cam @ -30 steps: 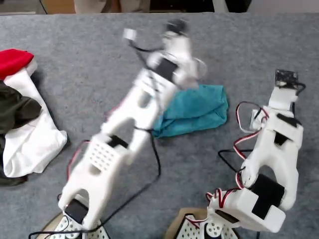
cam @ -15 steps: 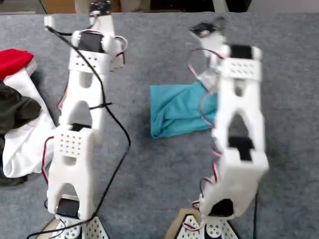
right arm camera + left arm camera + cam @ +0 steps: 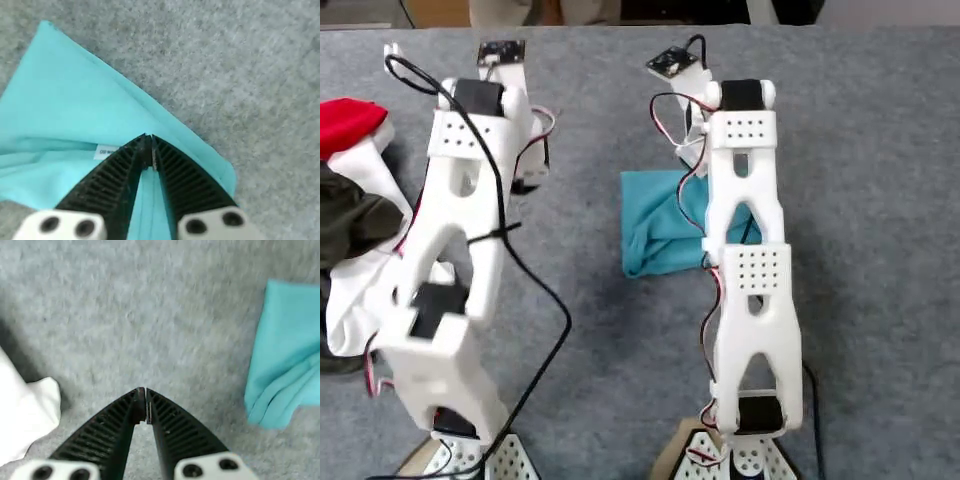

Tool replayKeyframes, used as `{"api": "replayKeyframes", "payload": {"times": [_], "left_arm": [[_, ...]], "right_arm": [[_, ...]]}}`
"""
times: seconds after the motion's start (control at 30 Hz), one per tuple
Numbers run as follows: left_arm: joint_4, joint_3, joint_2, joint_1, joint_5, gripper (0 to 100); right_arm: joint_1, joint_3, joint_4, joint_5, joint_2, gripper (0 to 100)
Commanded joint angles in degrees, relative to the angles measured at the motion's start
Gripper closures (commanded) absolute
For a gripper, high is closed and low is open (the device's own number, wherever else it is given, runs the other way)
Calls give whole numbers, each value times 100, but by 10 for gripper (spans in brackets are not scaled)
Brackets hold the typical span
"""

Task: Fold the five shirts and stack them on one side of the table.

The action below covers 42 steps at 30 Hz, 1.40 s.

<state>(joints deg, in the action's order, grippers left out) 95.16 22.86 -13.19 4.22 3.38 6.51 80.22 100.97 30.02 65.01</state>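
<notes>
You're at a robot test bench, in what looks like a lab or hobby workshop. A grey felt cover [image 3: 880,150] lies over the table. The left arm [image 3: 460,190] and right arm [image 3: 750,280] are white plastic, with a bare cable [image 3: 565,312] looping outside. A round base [image 3: 692,455] sits at the near edge, and a strip of brown wood [image 3: 440,12] shows past the far edge.

The high camera is looking down over the grey bench [image 3: 880,150] from above the arms' bases, taking in both arms. The left wrist camera is peering along the left hand [image 3: 141,397] at the bench close beneath. The right wrist camera is looking past the right hand [image 3: 148,142], close onto the teal shirt [image 3: 65,110] under its tips. All three views are sharing that shirt.
</notes>
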Motion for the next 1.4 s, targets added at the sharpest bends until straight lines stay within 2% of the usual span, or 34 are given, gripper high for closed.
{"api": "replayKeyframes", "payload": {"times": [0.0, 0.27, 0.5, 0.7, 0.93, 1.37], "left_arm": [[-774, -1670, 1156, -44, -105, 981], [-3130, -5371, 2862, -62, -70, 981], [-4431, -6963, 3099, -88, -70, 981], [-4818, -7209, 3099, -79, -97, 981], [-4862, -7270, 3090, -88, -97, 981], [-4870, -7297, 3090, -97, -105, 981]], "right_arm": [[84, 321, -123, 26, -4, 993], [22, -84, 141, 35, -22, 993], [-31, -1411, 132, 237, -681, 994], [-312, -2264, 132, 237, -1305, 994], [-708, -2967, 132, 492, -2193, 994], [-875, -5191, 62, 967, -3565, 994]]}}
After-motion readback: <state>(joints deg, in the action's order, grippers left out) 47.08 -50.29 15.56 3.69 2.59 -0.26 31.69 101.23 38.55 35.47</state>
